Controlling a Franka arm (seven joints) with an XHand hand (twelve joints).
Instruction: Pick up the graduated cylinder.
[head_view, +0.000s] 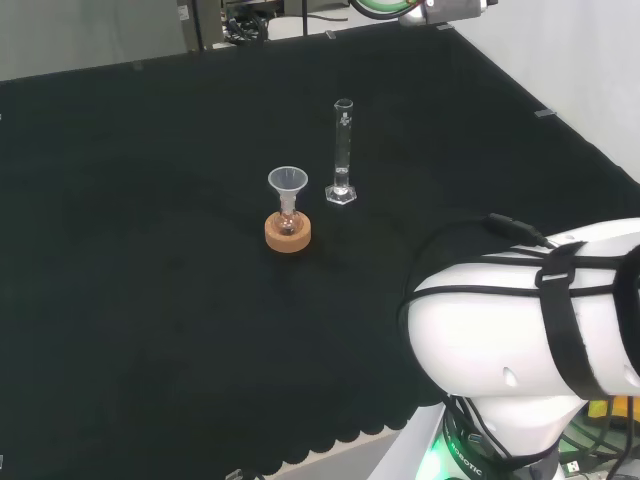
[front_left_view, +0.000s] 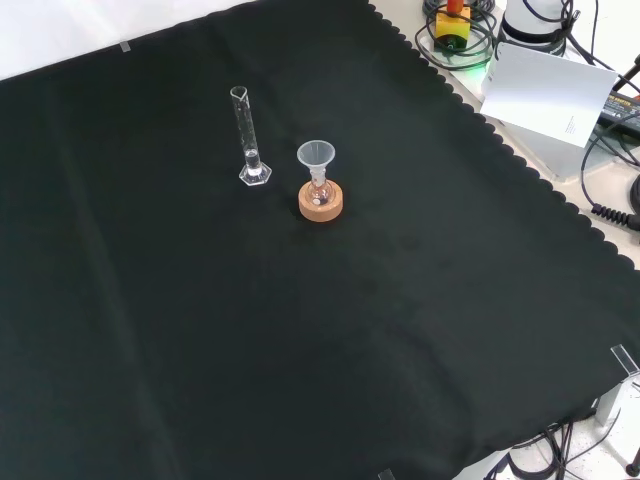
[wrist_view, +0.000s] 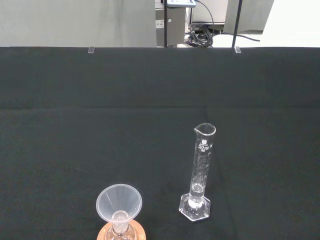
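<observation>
Reading the head view from left to right, you have a funnel (head_view: 287, 181) seated in a small flask on a cork stand (head_view: 288, 235), then the cylinder (head_view: 342, 150) just beside it to the right and a little farther off, then the arm's white link (head_view: 520, 320) at the lower right. The cylinder stands upright on its hexagonal foot near the middle of the tabletop (head_view: 150, 300), its long axis vertical, spout at the top, holding a little clear liquid at the bottom. In the front view the order reverses: the cylinder (front_left_view: 249, 140) is left of the funnel (front_left_view: 316, 155) and stand (front_left_view: 321, 201), close to them but apart. The wrist view looks across the cloth at the cylinder (wrist_view: 200, 172) from some way off, with the funnel (wrist_view: 119, 202) alongside it; judge from this that the robot hand sits well back from the cylinder and points straight down, so your approach runs forward and down. Keep to the side away from the funnel, as the gap between them is narrow. The state of the robot hand cannot be told from these views. Nothing is touching the cylinder.
</observation>
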